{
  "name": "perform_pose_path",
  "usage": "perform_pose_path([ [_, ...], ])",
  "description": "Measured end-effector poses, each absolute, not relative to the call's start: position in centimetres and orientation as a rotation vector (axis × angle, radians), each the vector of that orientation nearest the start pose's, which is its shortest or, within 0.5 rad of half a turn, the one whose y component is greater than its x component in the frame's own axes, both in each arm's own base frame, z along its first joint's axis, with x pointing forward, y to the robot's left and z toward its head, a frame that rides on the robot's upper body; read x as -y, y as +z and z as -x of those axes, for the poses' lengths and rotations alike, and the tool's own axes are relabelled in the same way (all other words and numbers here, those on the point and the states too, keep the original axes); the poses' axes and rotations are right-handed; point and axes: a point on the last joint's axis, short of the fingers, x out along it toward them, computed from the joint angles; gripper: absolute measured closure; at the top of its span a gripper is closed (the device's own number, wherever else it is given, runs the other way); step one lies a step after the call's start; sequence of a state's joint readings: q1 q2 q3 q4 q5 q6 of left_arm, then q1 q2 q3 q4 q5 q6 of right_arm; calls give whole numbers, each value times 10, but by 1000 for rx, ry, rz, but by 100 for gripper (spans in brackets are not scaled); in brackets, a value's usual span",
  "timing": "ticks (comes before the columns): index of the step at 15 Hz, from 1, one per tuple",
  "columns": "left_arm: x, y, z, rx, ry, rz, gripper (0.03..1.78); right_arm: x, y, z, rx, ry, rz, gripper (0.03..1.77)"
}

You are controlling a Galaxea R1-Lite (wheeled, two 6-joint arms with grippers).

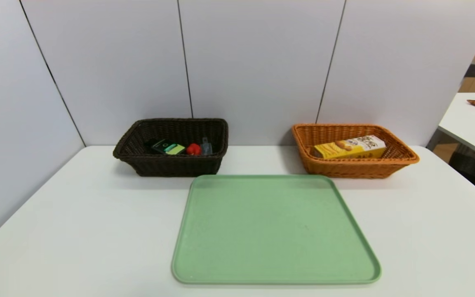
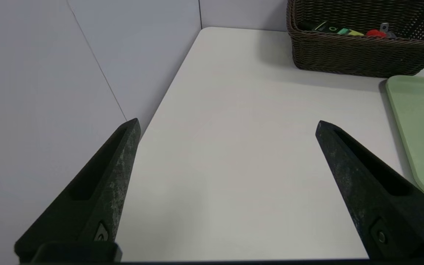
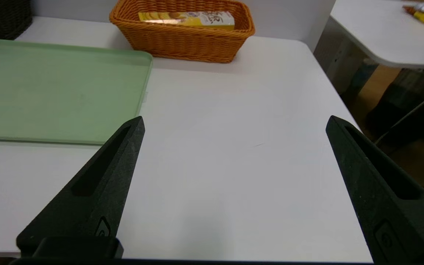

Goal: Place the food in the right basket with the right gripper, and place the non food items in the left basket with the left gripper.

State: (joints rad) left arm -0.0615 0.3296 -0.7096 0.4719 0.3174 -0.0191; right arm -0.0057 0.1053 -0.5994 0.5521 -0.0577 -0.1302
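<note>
On your left, the left gripper (image 2: 226, 125) hangs over bare white table (image 2: 234, 147) at the near left edge, its black fingers (image 2: 116, 165) spread wide with nothing between them. Beyond it you see the dark brown wicker basket (image 1: 171, 165) at the back left, holding a dark green box (image 1: 164, 147), a small red object (image 1: 193, 149) and a small clear piece (image 1: 206, 147) lying close together. In the middle lies the flat, pale green plastic tray (image 1: 274, 231), nothing on it. Behind its right corner sits the orange wicker basket (image 1: 355, 169), with the yellow snack box (image 1: 349, 148) lying inside. On your right, the right gripper (image 3: 234, 123) hovers over bare table near the right edge, fingers likewise wide apart and empty.
</note>
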Motion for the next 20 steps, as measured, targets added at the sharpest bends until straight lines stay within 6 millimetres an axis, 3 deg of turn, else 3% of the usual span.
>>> perform_pose_path([
  [2,-8,209,61,-28,227,5,12,1,169,80,50,-67,189,10],
  [5,-6,173,73,22,203,-54,12,1,161,70,174,-89,259,10],
  [10,-5,129,44,153,214,-128,12,0,125,36,342,-70,281,10],
  [12,-4,111,31,223,191,-170,12,0,123,35,438,-66,287,10],
  [15,-1,103,27,250,59,-153,12,0,101,26,246,-29,230,10],
  [17,0,85,24,95,-18,-89,12,-1,81,23,54,19,127,10],
  [20,0,83,23,78,-18,-35,12,0,76,23,7,-25,-29,10],
])
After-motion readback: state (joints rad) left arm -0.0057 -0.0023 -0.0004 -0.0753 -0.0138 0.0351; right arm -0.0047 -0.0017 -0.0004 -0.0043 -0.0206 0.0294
